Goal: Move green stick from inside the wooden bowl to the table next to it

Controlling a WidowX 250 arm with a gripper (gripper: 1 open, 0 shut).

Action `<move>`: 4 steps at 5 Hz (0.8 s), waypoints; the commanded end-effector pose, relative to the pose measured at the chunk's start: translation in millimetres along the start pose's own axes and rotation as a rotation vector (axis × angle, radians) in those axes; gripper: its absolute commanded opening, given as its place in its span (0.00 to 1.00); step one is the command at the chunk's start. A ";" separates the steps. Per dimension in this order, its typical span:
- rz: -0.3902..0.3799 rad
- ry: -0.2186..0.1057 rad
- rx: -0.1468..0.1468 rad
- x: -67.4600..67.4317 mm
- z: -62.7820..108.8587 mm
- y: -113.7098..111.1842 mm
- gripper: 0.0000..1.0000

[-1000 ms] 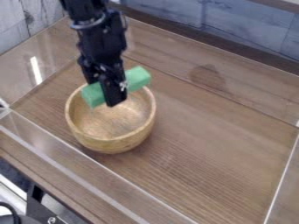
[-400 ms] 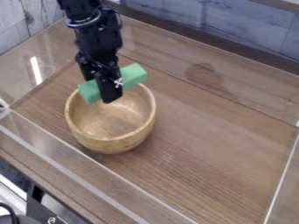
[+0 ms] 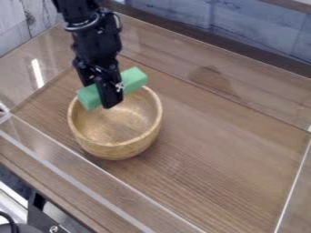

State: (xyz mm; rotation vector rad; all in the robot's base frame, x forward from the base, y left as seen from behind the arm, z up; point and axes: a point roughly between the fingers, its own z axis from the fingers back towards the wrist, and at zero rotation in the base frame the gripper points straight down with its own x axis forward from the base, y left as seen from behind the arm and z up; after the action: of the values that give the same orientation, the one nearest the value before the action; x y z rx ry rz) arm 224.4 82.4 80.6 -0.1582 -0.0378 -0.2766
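Green stick [image 3: 113, 86] is off the bowl floor, tilted, hanging above the back-left rim of the wooden bowl [image 3: 115, 127]. End effector [image 3: 105, 96] points down, clamped nearly closed on the stick's middle; fingertip contact looks firm but is partly hidden. Bowl sits on the worktop [image 3: 225, 146].

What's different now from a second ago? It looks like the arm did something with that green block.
The black robot hand, shut on the small bright green rectangular block, has carried it a little toward the left of the picture, from over the back of the round light-tan wooden bowl to above its back left rim. The grip is unchanged. The bowl and the dark brown wood-grain table stayed as they were.
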 end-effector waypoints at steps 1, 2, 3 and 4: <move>0.003 -0.027 0.027 7.9 14.6 10.4 0.00; -0.045 -0.019 0.023 6.6 20.6 17.8 0.00; -0.094 -0.013 0.019 5.4 25.4 22.6 0.00; -0.120 -0.010 0.015 8.4 11.7 15.7 0.00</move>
State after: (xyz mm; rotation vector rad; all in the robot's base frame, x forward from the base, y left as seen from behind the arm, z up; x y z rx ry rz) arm 234.3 95.5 83.6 -0.1599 -0.0354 -0.3832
